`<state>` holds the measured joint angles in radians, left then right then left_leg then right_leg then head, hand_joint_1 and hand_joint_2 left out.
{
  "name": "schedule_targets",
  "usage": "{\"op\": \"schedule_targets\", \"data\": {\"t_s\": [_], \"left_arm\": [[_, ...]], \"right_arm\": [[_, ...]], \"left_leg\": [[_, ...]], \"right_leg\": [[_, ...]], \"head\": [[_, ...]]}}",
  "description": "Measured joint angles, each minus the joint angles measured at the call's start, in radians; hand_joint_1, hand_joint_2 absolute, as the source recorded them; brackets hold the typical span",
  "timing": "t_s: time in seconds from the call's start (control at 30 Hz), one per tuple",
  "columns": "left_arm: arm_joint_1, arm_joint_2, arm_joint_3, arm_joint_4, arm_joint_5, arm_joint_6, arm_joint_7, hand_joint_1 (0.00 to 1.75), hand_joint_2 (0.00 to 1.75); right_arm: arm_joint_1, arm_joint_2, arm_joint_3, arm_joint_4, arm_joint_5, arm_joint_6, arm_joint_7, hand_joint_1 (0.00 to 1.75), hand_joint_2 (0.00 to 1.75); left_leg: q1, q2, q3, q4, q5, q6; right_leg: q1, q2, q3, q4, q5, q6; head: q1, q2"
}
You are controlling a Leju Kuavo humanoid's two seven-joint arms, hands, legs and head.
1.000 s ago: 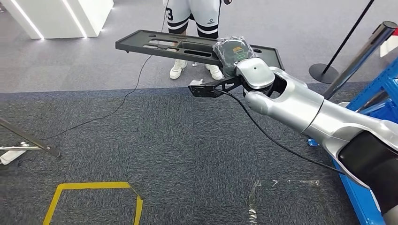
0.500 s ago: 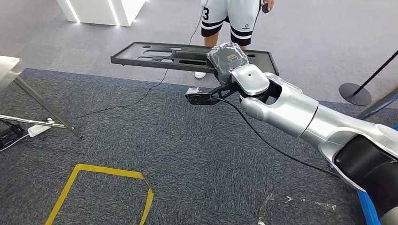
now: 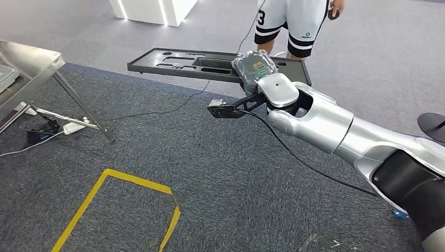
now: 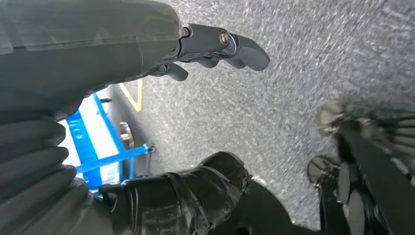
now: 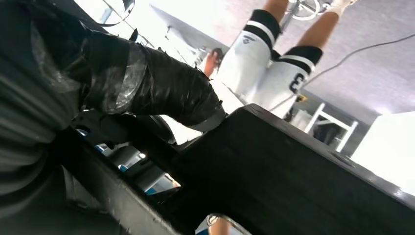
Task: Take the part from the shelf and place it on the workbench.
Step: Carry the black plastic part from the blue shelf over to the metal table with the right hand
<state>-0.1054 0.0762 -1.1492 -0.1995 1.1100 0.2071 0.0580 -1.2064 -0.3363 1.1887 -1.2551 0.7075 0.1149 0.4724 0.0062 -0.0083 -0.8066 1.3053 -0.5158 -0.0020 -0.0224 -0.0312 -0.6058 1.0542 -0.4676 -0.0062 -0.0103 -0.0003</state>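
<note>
The part (image 3: 178,59) is a long, flat black panel with several cutouts. My right hand (image 3: 254,65), wrapped in dark film, grips its right end and holds it level above the carpet, well out in front of me. The right wrist view shows the thumb (image 5: 156,88) pressed on the part's dark edge (image 5: 293,166). The workbench (image 3: 26,63), a metal table on slanted legs, stands at the far left. My left hand (image 4: 122,44) hangs over the carpet with fingers apart and nothing in them.
A person (image 3: 294,21) in white shorts stands just behind the part. A yellow tape square (image 3: 120,210) marks the carpet in front. A cable (image 3: 157,110) and a power strip (image 3: 73,127) lie near the workbench legs. The blue shelf frame (image 4: 93,147) is close behind my left hand.
The camera has swung left: the workbench has come into view on the left and the blue shelf has left the picture on the right. My right hand still holds the part level.
</note>
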Motion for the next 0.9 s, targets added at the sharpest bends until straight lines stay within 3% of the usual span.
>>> {"op": "schedule_targets", "data": {"t_s": [0.03, 0.07, 0.1, 0.17, 0.23, 0.3, 0.33, 0.4, 0.47, 0.5, 0.53, 0.57, 0.6, 0.67, 0.73, 0.8, 0.83, 0.9], "left_arm": [[0.0, 0.0, -0.002, 0.0, 0.0, 0.0, 0.0, 0.0, 1.75], [0.0, 0.0, -0.003, 0.0, -0.001, -0.002, 0.0, 0.0, 1.75], [0.001, 0.0, -0.004, 0.0, -0.002, -0.003, 0.0, 0.0, 1.75], [-0.001, -0.001, -0.005, 0.0, 0.001, -0.005, 0.003, 0.0, 1.75], [-0.003, -0.001, -0.005, 0.0, 0.012, -0.001, 0.014, 0.0, 1.75], [-0.003, -0.001, -0.005, 0.0, 0.023, 0.003, 0.031, 0.0, 1.75], [-0.002, -0.002, -0.005, 0.0, 0.026, 0.004, 0.038, 0.0, 1.75], [-0.001, -0.003, -0.006, 0.0, 0.026, 0.003, 0.048, 0.0, 1.75], [-0.003, -0.004, -0.006, 0.0, 0.016, 0.003, 0.051, 0.0, 1.75], [-0.005, -0.004, -0.006, 0.0, 0.009, 0.004, 0.051, 0.0, 1.75], [-0.007, -0.004, -0.007, 0.0, 0.002, 0.006, 0.049, 0.0, 1.75], [-0.009, -0.004, -0.008, 0.0, -0.005, 0.007, 0.046, 0.0, 1.75], [-0.009, -0.004, -0.009, 0.0, -0.012, 0.01, 0.041, 0.0, 1.75], [-0.008, -0.004, -0.01, 0.0, -0.026, 0.02, 0.027, 0.0, 1.75], [-0.008, -0.004, -0.012, 0.0, -0.042, 0.04, -0.001, 0.0, 1.75], [-0.005, -0.004, -0.014, 0.0, -0.05, 0.062, -0.041, 0.0, 1.75], [-0.002, -0.005, -0.016, 0.0, -0.047, 0.067, -0.056, 0.0, 1.75], [0.002, -0.008, -0.016, 0.0, -0.027, 0.052, -0.066, 0.0, 1.75]], "right_arm": [[0.001, 0.0, 0.0, 0.0, 0.0, 0.0, -0.001, 1.75, 1.75], [0.0, 0.001, 0.0, 0.0, 0.001, 0.0, -0.001, 1.75, 1.75], [0.0, 0.001, 0.0, -0.001, 0.002, 0.001, -0.002, 1.75, 1.75], [-0.005, 0.002, 0.0, -0.001, 0.005, 0.003, -0.005, 1.75, 1.75], [-0.008, 0.002, 0.0, -0.001, 0.008, 0.006, -0.006, 1.75, 1.75], [-0.007, 0.006, 0.0, -0.002, 0.012, 0.011, -0.006, 1.75, 1.75], [-0.005, 0.007, 0.0, -0.002, 0.013, 0.013, -0.006, 1.75, 1.75], [-0.005, 0.01, 0.0, -0.002, 0.018, 0.016, -0.005, 1.75, 1.75], [-0.003, 0.009, 0.0, -0.004, 0.023, 0.019, -0.004, 1.75, 1.75], [0.0, 0.009, 0.0, -0.004, 0.026, 0.021, -0.004, 1.75, 1.75], [0.005, 0.008, 0.0, -0.004, 0.028, 0.023, -0.003, 1.75, 1.75], [0.011, 0.007, 0.0, -0.004, 0.031, 0.024, -0.002, 1.75, 1.75], [0.015, 0.006, 0.0, -0.004, 0.033, 0.024, -0.002, 1.75, 1.75], [0.018, 0.005, 0.0, -0.004, 0.036, 0.025, -0.001, 1.75, 1.75], [0.02, 0.002, 0.0, -0.008, 0.038, 0.027, 0.004, 1.75, 1.75], [0.024, -0.002, 0.0, -0.015, 0.038, 0.033, 0.012, 1.75, 1.75], [0.026, -0.004, 0.0, -0.02, 0.039, 0.035, 0.016, 1.75, 1.75], [0.026, -0.009, 0.0, -0.03, 0.04, 0.038, 0.02, 1.75, 1.75]], "left_leg": [[0.001, 0.002, -0.007, 0.01, 0.006, 0.001], [0.001, 0.006, 0.01, -0.024, 0.031, 0.003], [0.0, 0.014, 0.042, -0.086, 0.065, 0.007], [-0.013, 0.049, 0.111, -0.214, 0.105, 0.016], [-0.027, 0.064, 0.134, -0.261, 0.105, 0.024], [-0.03, 0.043, 0.137, -0.271, 0.107, 0.032], [-0.029, 0.032, 0.141, -0.278, 0.11, 0.036], [-0.022, 0.014, 0.152, -0.293, 0.114, 0.047], [-0.021, -0.006, 0.156, -0.295, 0.113, 0.057], [-0.021, -0.019, 0.157, -0.293, 0.111, 0.06], [-0.02, -0.034, 0.159, -0.292, 0.109, 0.06], [-0.018, -0.049, 0.16, -0.288, 0.106, 0.06], [-0.016, -0.065, 0.162, -0.282, 0.102, 0.057], [-0.011, -0.093, 0.159, -0.262, 0.088, 0.046], [-0.008, -0.117, 0.149, -0.247, 0.08, 0.035], [-0.004, -0.141, 0.143, -0.248, 0.082, 0.027], [-0.003, -0.141, 0.141, -0.247, 0.082, 0.024], [-0.006, -0.09, 0.125, -0.21, 0.062, 0.016]], "right_leg": [[0.002, -0.011, 0.002, 0.0, -0.002, -0.001], [0.003, -0.023, 0.005, 0.0, -0.005, 0.0], [0.004, -0.034, 0.009, 0.0, -0.009, 0.001], [0.007, -0.055, 0.017, -0.003, -0.016, 0.005], [0.009, -0.074, 0.023, -0.009, -0.02, 0.013], [0.009, -0.09, 0.029, -0.014, -0.024, 0.023], [0.007, -0.082, 0.029, -0.01, -0.03, 0.027], [0.005, -0.032, 0.0, 0.052, -0.063, 0.03], [0.006, 0.018, -0.071, 0.182, -0.114, 0.028], [0.006, 0.027, -0.107, 0.239, -0.129, 0.027], [0.006, 0.031, -0.13, 0.266, -0.124, 0.028], [0.004, 0.033, -0.134, 0.254, -0.101, 0.029], [0.002, 0.039, -0.12, 0.208, -0.063, 0.031], [-0.009, 0.081, -0.072, 0.081, 0.001, 0.036], [-0.013, 0.115, -0.043, 0.019, 0.014, 0.037], [-0.009, 0.101, -0.037, 0.015, 0.01, 0.029], [-0.009, 0.089, -0.033, 0.013, 0.01, 0.023], [-0.01, 0.066, -0.023, 0.006, 0.009, 0.012]], "head": [[0.0, 0.0], [0.0, 0.0], [0.0, 0.0], [0.0, 0.0], [0.001, 0.0], [0.001, 0.0], [0.002, 0.0], [0.006, 0.0], [0.008, 0.0], [0.008, 0.0], [0.008, 0.0], [0.008, 0.0], [0.009, 0.0], [0.009, 0.0], [0.008, 0.0], [0.009, 0.0], [0.01, 0.0], [0.004, 0.0]]}}
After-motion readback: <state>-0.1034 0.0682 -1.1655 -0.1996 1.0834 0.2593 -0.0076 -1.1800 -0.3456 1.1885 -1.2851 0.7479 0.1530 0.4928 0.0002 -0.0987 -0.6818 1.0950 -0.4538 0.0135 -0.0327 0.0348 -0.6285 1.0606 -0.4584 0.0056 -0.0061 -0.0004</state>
